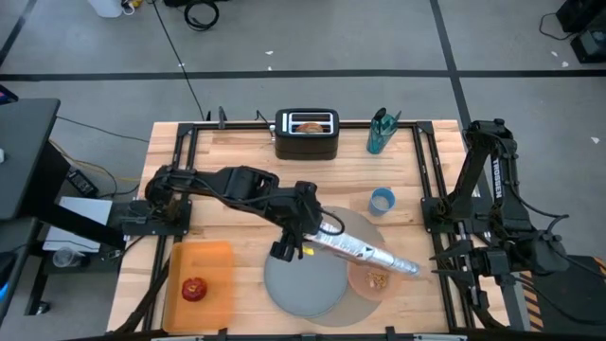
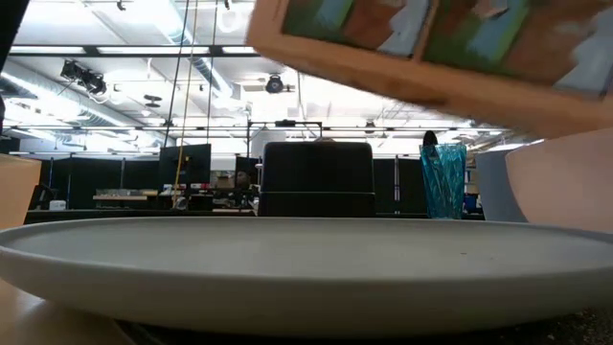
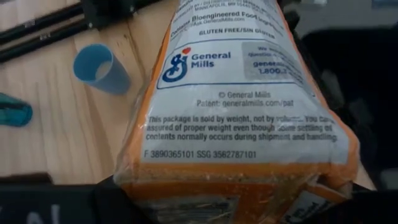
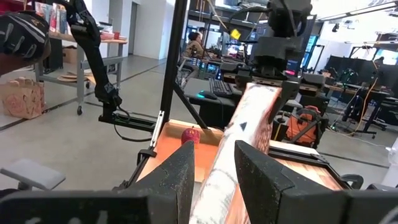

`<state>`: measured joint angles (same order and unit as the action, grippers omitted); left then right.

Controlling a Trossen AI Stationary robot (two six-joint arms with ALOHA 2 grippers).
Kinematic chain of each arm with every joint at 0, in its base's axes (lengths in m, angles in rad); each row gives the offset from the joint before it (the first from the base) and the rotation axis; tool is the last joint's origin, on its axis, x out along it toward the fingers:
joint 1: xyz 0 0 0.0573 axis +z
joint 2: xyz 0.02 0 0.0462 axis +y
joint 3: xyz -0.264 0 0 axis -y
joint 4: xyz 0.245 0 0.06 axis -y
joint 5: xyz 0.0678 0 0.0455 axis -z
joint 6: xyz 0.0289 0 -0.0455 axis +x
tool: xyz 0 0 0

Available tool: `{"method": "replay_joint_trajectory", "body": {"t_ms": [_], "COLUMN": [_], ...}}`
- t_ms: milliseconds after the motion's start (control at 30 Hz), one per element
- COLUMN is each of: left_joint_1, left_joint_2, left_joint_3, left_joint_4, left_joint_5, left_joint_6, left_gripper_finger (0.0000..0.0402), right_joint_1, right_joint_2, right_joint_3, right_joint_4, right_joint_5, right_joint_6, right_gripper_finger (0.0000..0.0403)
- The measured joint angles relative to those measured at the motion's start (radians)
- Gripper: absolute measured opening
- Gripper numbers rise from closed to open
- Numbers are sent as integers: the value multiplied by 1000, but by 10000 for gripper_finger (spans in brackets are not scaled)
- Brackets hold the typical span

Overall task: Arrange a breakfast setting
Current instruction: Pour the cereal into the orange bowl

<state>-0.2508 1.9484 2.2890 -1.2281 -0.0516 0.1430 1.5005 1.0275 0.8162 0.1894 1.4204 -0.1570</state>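
Note:
My left gripper point(image 1: 289, 244) is shut on an orange cereal box point(image 1: 365, 254), which slants down toward the table's right over the translucent pink bowl point(image 1: 379, 281). Brown cereal point(image 1: 378, 280) lies in the bowl. The bowl stands on the round grey mat point(image 1: 355, 223) beside the grey-blue plate point(image 1: 303, 282). The bagel point(image 1: 309, 124) sticks up out of the black toaster point(image 1: 306, 144). The red apple point(image 1: 194, 289) rests on the orange tray point(image 1: 216, 263). My right gripper point(image 4: 214, 149) waits open at the table's right, pointing left; the box's lower end point(image 4: 214, 186) shows in its gap, apart from it in the high view. My left gripper pinches the cereal box's upper, closed end point(image 3: 143, 174) between its two fingers. The fingers come slanting down from the table's left and lie along the box. The box juts out ahead of them, lifted clear and tilted, with its far end low over the bowl.
A small blue cup point(image 1: 382, 201) stands on the wood just beyond the mat. A teal glass point(image 1: 382, 133) stands at the far edge, right of the toaster. Black rails run along the table's left and right sides.

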Motion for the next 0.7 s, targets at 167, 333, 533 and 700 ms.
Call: {"method": "replay_joint_trajectory", "body": {"t_ms": [167,333,533,700], "left_joint_1": [1,6,4,8], "left_joint_2": [0,0,0,0], "left_joint_3": [0,0,0,0], "left_joint_4": [-3,4,6,-3], "left_joint_5": [-2,-3,-3,-17], "left_joint_6": [-6,-26,-6,-3], "left_gripper_finger": [211,211,211,211], "right_joint_1": [0,0,0,0], "right_joint_2": [0,0,0,0], "right_joint_3": [0,0,0,0], "right_joint_4": [1,0,0,0], "right_joint_5": [0,0,0,0], "right_joint_6": [0,0,0,0], "right_gripper_finger": [122,122,122,122]}}
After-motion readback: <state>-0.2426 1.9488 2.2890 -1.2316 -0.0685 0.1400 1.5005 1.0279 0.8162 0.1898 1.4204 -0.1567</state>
